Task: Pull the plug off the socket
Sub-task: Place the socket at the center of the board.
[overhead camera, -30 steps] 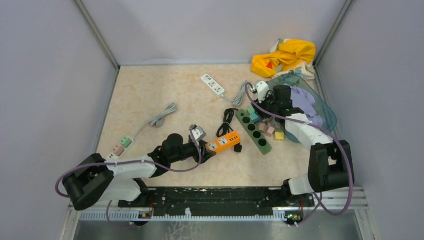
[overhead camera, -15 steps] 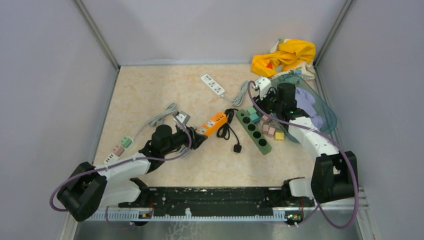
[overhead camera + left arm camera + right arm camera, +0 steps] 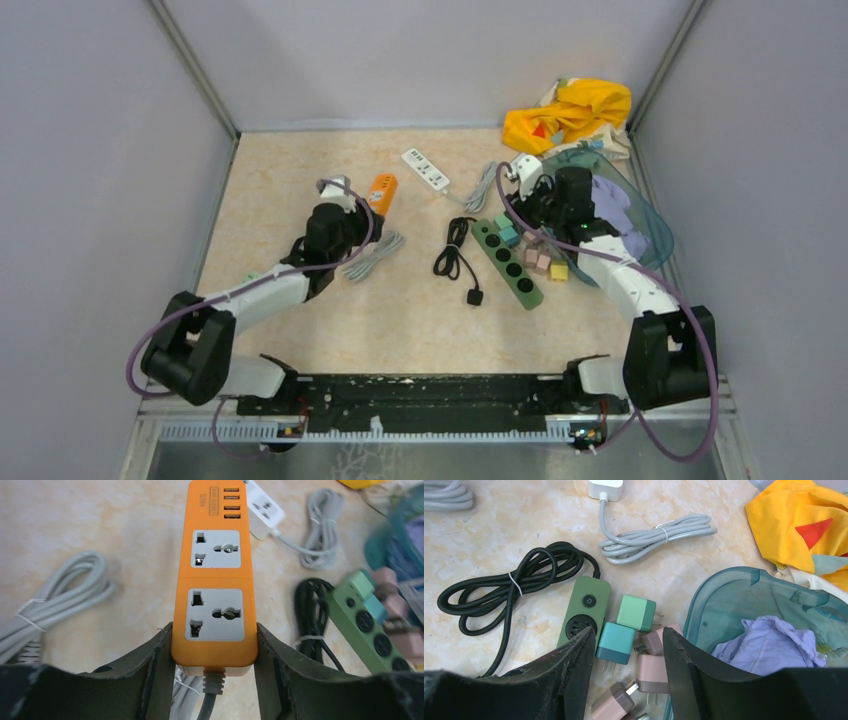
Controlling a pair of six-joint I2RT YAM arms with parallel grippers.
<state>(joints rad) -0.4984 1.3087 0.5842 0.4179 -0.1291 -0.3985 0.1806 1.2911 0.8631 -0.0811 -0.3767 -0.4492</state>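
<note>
My left gripper (image 3: 214, 630) is clamped on the orange power strip (image 3: 215, 580), one finger (image 3: 155, 665) pressed on each long side at the end where its grey cable comes out. On the overhead view that strip sits left of the middle of the table (image 3: 560, 330), beside a coiled grey cord (image 3: 372, 255). The black plug (image 3: 476, 296) lies loose on the table, well apart from the orange strip, at the end of a bundled black cord (image 3: 514, 587). The other end of that cord runs into the green power strip (image 3: 584, 610).

My right gripper (image 3: 626, 637) has its jaws partly apart with nothing clamped between them. It hangs over a teal adapter (image 3: 616, 640) just beside the green strip's switch end. A green adapter (image 3: 636, 612) and pink adapters (image 3: 651, 667) lie touching around it, next to the teal tub (image 3: 724, 587). The fingers do not touch the teal adapter.
</note>
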